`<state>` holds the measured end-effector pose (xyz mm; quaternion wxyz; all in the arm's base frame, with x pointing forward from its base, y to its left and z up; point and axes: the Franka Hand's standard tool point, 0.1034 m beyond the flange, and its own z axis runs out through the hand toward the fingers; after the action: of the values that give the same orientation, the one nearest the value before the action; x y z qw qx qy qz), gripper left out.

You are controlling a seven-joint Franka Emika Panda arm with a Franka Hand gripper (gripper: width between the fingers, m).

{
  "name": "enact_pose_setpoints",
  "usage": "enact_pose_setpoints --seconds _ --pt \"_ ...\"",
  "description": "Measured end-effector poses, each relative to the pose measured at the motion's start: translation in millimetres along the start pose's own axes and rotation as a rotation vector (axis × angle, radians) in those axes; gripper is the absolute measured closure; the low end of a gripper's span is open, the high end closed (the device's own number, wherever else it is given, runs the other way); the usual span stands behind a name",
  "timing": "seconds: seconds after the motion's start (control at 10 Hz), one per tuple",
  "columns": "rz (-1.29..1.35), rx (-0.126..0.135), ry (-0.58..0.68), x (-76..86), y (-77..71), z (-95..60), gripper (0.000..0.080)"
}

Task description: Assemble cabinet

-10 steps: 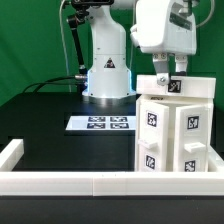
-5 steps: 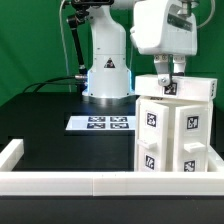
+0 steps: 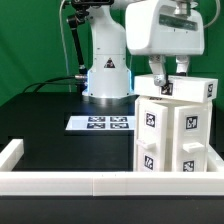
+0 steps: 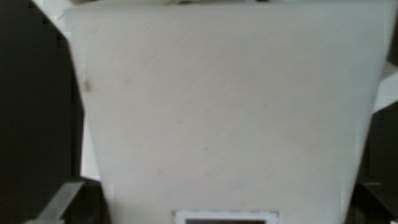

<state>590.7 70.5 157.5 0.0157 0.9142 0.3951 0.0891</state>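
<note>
The white cabinet body (image 3: 172, 140) stands upright at the exterior view's right, with tags on its faces. A flat white tagged top piece (image 3: 192, 90) lies on it, slightly turned. My gripper (image 3: 166, 72) comes down from above with its fingers on either side of that top piece and is shut on it. In the wrist view the top piece (image 4: 231, 110) fills the picture. One dark finger (image 4: 68, 200) shows at each side, and a tag edge (image 4: 222, 215) lies between the fingers. My gripper (image 4: 222, 205) straddles the piece.
The marker board (image 3: 100, 123) lies flat on the black table, left of the cabinet. The robot's white base (image 3: 107, 72) stands behind it. A low white border rail (image 3: 60, 183) runs along the front and left edges.
My gripper has turned, and the top piece has rotated with it. A tag at the piece's right end now shows.
</note>
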Motion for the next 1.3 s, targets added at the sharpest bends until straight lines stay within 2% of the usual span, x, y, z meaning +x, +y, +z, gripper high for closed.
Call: enact_pose_setpoints --seconds 0.4,0.7,1.3 --pt "0.301 -0.011 0.013 -0.3 1.3 0.5 0.0243" --pt "0.652 -0.015 0.030 3.3 -1.3 0.8 0.0243" --pt "1.105 0.003 0.047 6.1 -3.1 0.7 0.0243"
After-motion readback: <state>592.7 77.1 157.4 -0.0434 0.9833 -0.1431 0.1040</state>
